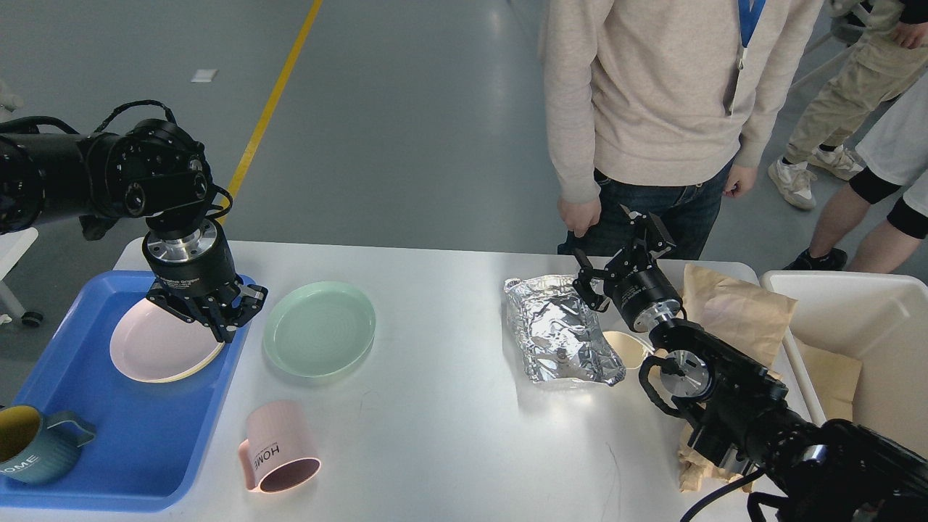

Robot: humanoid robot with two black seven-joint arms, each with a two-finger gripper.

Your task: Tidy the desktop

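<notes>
Where grey floor [406, 130] surrounds, white desktop [449, 435], pink mug [279, 449] on its side.

White desktop [449, 435], blue tray [130, 449], pink mug [279, 453], mint-green plate [319, 328], silver foil [562, 341], possibly teal mug [32, 444]

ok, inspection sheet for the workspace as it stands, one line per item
Surface: white desktop, glossy, no spills seen.
Job's things: pink mug on its side beside the blue tray; green plate on the desktop; pink plate and teal mug in the tray.
Clutter: foil bag, brown paper bag, small cream cup; white bin at right.
Grippers: left claw closed, empty, over the pink plate's edge; right claw open, empty, raised above the foil bag.
Cables: black cable looped on the left wrist.
Surroundings: people standing at the far edge.
</notes>
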